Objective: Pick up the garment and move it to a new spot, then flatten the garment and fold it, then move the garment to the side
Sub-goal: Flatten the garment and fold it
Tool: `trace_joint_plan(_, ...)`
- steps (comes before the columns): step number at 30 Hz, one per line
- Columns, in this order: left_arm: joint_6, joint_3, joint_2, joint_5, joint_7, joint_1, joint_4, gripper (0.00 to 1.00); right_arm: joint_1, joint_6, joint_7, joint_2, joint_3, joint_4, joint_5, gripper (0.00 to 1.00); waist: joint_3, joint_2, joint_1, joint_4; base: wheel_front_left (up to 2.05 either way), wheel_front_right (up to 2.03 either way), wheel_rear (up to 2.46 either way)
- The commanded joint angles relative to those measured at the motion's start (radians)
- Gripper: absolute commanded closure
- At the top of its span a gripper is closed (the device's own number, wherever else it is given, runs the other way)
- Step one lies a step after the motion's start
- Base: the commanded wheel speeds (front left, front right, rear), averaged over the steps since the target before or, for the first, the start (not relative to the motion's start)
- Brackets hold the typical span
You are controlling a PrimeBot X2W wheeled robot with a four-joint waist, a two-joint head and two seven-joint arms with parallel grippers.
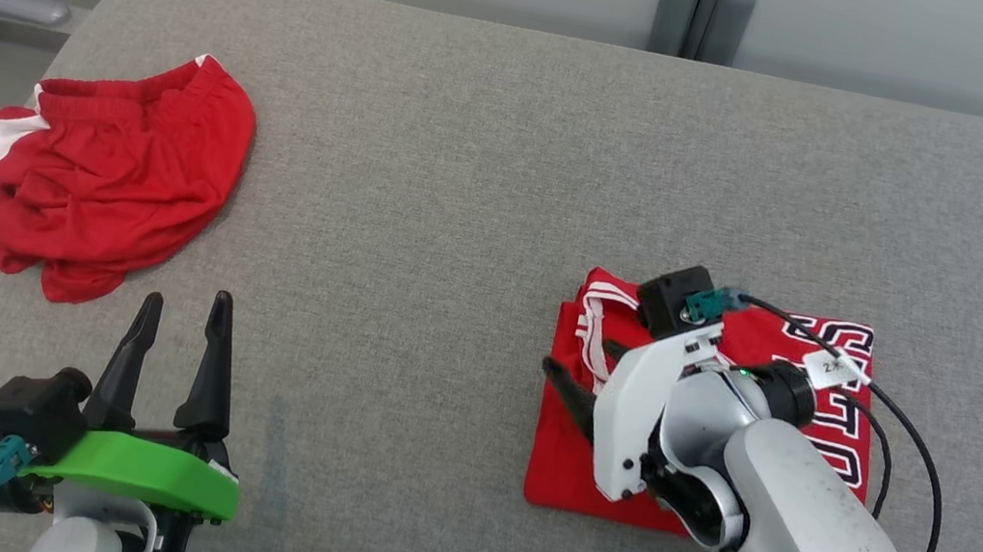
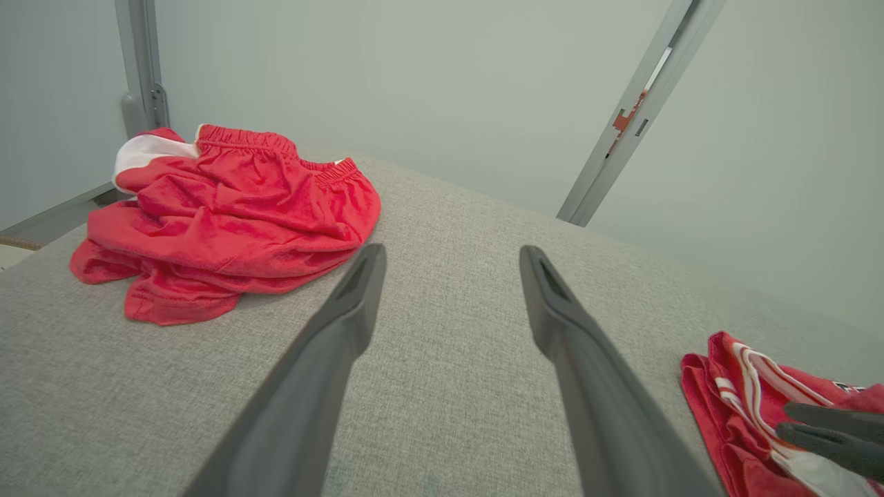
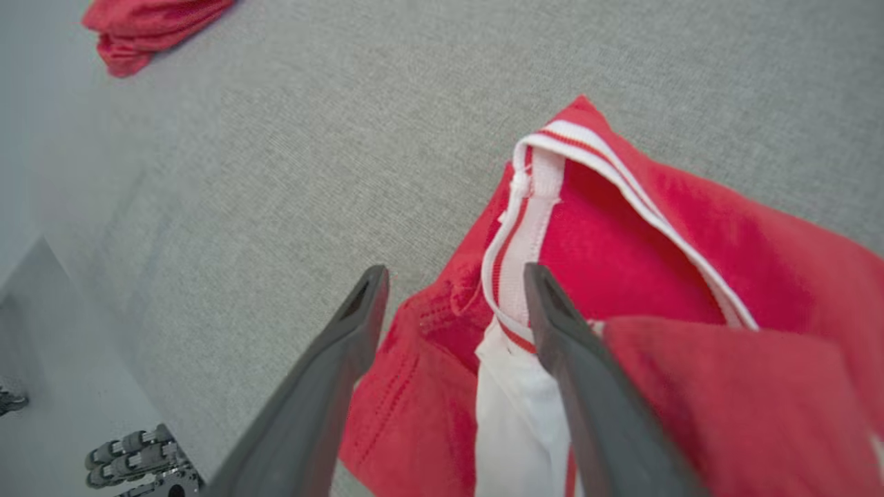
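**A:** Head camera: where's the jersey (image 1: 561, 462)?
**B:** Folded, on the right of the grey table (image 1: 469, 166), under the right gripper (image 1: 581, 362).
**A:** Left wrist?
**B:** The left gripper (image 2: 452, 255) is spread, holding nothing, with red shorts (image 2: 228, 214) beyond.
**A:** Right wrist?
**B:** Fingers apart over the jersey's striped edge, pinching nothing.

Red jersey (image 1: 561, 462), white trim, seemingly black lettering.

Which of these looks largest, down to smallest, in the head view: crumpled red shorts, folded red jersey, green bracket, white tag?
1-2. crumpled red shorts and folded red jersey: about alike; the right arm covers part of the jersey, so I do not rank them.
3. green bracket.
4. white tag.
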Motion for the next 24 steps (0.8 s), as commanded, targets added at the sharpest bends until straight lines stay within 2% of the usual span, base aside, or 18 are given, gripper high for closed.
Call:
trace_joint_plan(1, -0.007, 0.006, 0.004, 0.003, -0.004, -0.003, 0.0, 0.0, -0.003, -0.001, -0.013, 0.008, 0.005, -0.04, 0.053, 0.0, -0.005, 0.0, 0.0, -0.008, 0.0, 0.0, 0.0)
trace_joint_plan(5, -0.005, 0.012, 0.006, 0.006, -0.004, 0.004, -0.004, 0.0, 0.021, -0.001, -0.04, -0.002, 0.001, -0.209, 0.201, 0.0, -0.016, 0.0, 0.0, -0.027, 0.0, 0.0, 0.0)
trace_joint_plan(8, -0.004, 0.017, 0.007, 0.008, -0.004, 0.009, -0.011, 0.0, 0.048, -0.001, -0.075, -0.04, -0.041, -0.333, 0.242, 0.0, -0.022, 0.0, 0.0, -0.045, 0.0, 0.0, 0.0)
trace_joint_plan(12, -0.004, 0.017, 0.004, 0.01, -0.004, 0.013, -0.015, 0.0, 0.098, -0.001, -0.145, -0.091, -0.143, -0.416, 0.168, 0.0, -0.027, 0.0, 0.0, -0.063, 0.0, 0.0, 0.0)
trace_joint_plan(17, -0.005, 0.007, 0.0, 0.011, -0.004, 0.011, -0.017, 0.0, 0.191, -0.001, -0.21, -0.119, -0.304, -0.388, 0.003, 0.01, -0.029, 0.0, 0.0, -0.074, 0.0, 0.0, 0.0)
trace_joint_plan(18, -0.005, 0.006, 0.0, 0.011, -0.004, 0.01, -0.018, 0.0, 0.206, -0.001, -0.226, -0.121, -0.341, -0.377, -0.05, 0.58, -0.029, 0.0, 0.0, -0.074, 0.0, 0.0, 0.0)
trace_joint_plan(19, -0.005, 0.005, 0.0, 0.012, -0.004, 0.01, -0.019, 0.0, 0.217, -0.001, -0.239, -0.121, -0.367, -0.366, -0.087, 1.0, -0.029, 0.0, 0.0, -0.075, 0.0, 0.0, 0.0)
trace_joint_plan(24, -0.006, 0.001, -0.001, 0.015, -0.004, 0.014, -0.023, 0.0, 0.275, -0.001, -0.279, -0.082, -0.43, -0.284, -0.233, 1.0, -0.034, 0.0, 0.0, -0.074, 0.0, 0.0, 0.0)
